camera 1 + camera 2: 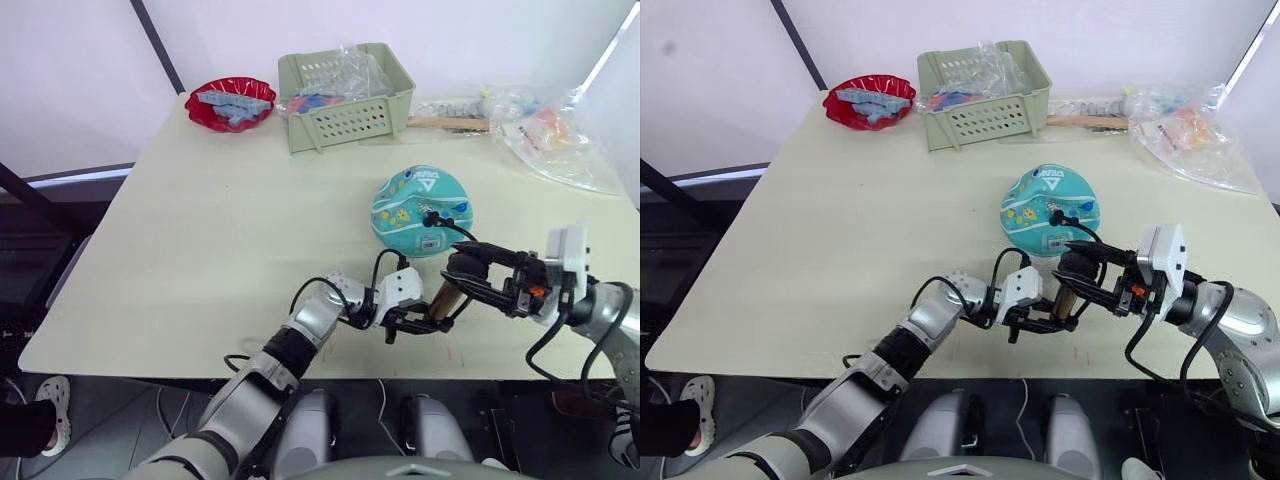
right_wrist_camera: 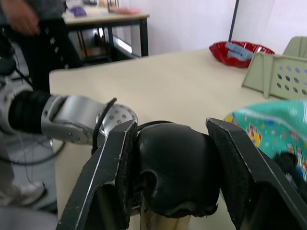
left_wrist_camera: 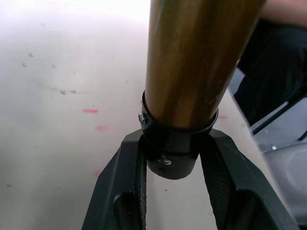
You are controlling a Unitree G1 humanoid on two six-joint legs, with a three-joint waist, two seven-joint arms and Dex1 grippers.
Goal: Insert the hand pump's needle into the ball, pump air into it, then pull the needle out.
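Fingers of the left gripper (image 1: 418, 322) clamp the black lower cap of the hand pump (image 1: 445, 298), low and right of centre in the head view; the bronze barrel is held tilted between the two grippers. Just right of it, the right gripper (image 1: 478, 272) is closed around the pump's rounded black top cap, a finger (image 2: 108, 182) pressed to each side. From the pump's lower end a thin black hose (image 1: 455, 228) arcs up to the ball (image 1: 422, 210), right of centre; its black fitting sits on the ball's top, the needle itself too small to make out. Farther back, near the top edge, stand a green basket (image 1: 345, 95), a red bowl (image 1: 230, 102) and clear plastic bags (image 1: 550, 130).
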